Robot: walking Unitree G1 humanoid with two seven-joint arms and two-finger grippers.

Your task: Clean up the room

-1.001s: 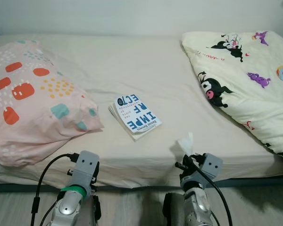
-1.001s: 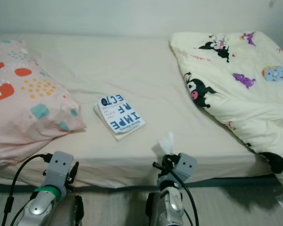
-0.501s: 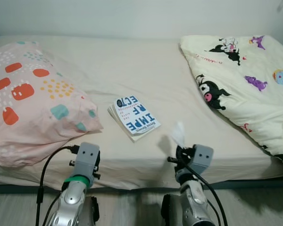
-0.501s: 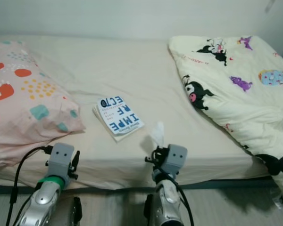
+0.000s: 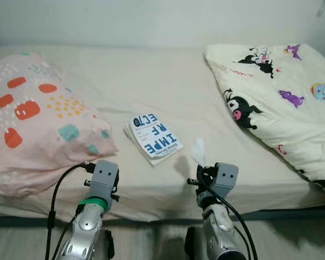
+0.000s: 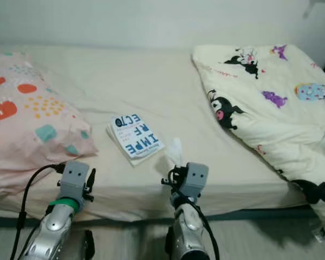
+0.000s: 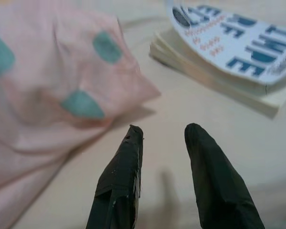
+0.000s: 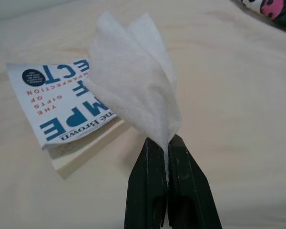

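Observation:
A white tissue [image 8: 133, 81] stands up from my right gripper [image 8: 166, 140], which is shut on its lower corner. That gripper [image 5: 201, 169] hovers over the front edge of the bed, just right of a blue-and-white book [image 5: 153, 136] lying flat on the sheet. My left gripper [image 7: 163, 133] is open with nothing between its fingers, low over the sheet between the pink pillow's corner [image 7: 81, 90] and the book [image 7: 238, 57]. Its wrist [image 5: 102, 181] is at the bed's front edge.
A large pink patterned pillow [image 5: 35, 122] fills the bed's left side. A cream cartoon-print duvet [image 5: 284, 103] is bunched on the right and hangs over the bed's edge. Beige sheet [image 5: 151, 81] lies bare between them. Grey floor [image 6: 260, 238] runs along the bed front.
Both arms have risen and reached further over the bed edge. The right gripper with the tissue has moved left, closer to the book. The camera has shifted slightly.

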